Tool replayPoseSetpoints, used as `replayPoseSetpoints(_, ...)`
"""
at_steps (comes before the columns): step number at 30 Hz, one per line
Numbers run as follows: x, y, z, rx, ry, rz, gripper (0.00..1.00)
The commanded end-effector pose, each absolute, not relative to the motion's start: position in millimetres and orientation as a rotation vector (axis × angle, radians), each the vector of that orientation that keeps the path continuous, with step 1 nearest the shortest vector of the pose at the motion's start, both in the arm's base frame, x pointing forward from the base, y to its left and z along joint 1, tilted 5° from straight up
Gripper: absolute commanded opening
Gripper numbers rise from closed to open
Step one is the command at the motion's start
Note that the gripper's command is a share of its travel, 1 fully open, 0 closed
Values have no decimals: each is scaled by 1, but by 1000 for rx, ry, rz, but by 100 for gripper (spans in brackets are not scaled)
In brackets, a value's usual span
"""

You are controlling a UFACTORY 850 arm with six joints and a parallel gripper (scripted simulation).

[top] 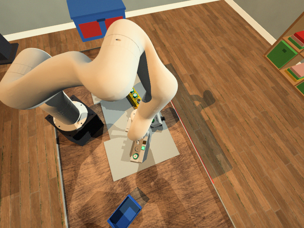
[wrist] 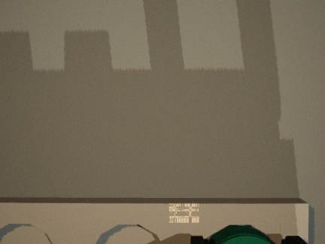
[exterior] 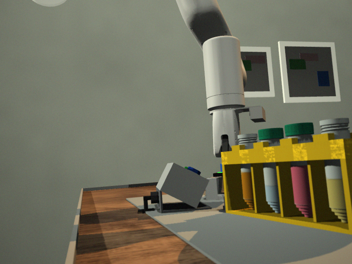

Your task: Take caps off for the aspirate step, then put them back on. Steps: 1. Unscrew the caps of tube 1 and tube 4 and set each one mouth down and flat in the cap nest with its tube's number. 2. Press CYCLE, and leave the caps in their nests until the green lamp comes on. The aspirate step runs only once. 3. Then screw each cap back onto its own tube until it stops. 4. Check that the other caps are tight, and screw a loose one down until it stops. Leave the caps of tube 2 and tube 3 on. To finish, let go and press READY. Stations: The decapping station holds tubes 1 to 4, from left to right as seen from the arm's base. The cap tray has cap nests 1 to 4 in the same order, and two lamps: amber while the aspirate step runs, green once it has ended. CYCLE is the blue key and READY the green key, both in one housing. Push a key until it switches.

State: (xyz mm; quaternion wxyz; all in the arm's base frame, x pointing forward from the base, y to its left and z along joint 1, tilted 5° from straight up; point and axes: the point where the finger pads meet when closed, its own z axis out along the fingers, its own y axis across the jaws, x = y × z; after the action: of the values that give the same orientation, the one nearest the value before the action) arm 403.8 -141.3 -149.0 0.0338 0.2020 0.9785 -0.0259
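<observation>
My gripper is low over nest 1 at the tray end, shut on a green cap; its fingertips are hidden in the top and exterior views. The cap tray holds another green cap in nest 4; nests 2 and 3 are empty. The green lamp is lit; the amber lamp is dark. In the yellow decapping station, tube 4 and tube 1 stand open. Tube 2 and tube 3 wear green caps that look level.
The key housing with the blue CYCLE key and green READY key stands beside the arm, between station and tray. A blue bin lies farther along the table. The arm's black base is at the left.
</observation>
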Motion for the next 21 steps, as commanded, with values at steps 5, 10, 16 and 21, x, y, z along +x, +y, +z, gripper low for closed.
replayPoseSetpoints(5, 403, -140, -118, 621, 3008, -80, 0)
replayPoseSetpoints(10, 402, -138, -93, 621, 3008, -80, 0)
replayPoseSetpoints(16, 400, -136, -63, 621, 3007, -80, 0)
replayPoseSetpoints(21, 399, -135, -48, 621, 3007, -80, 0)
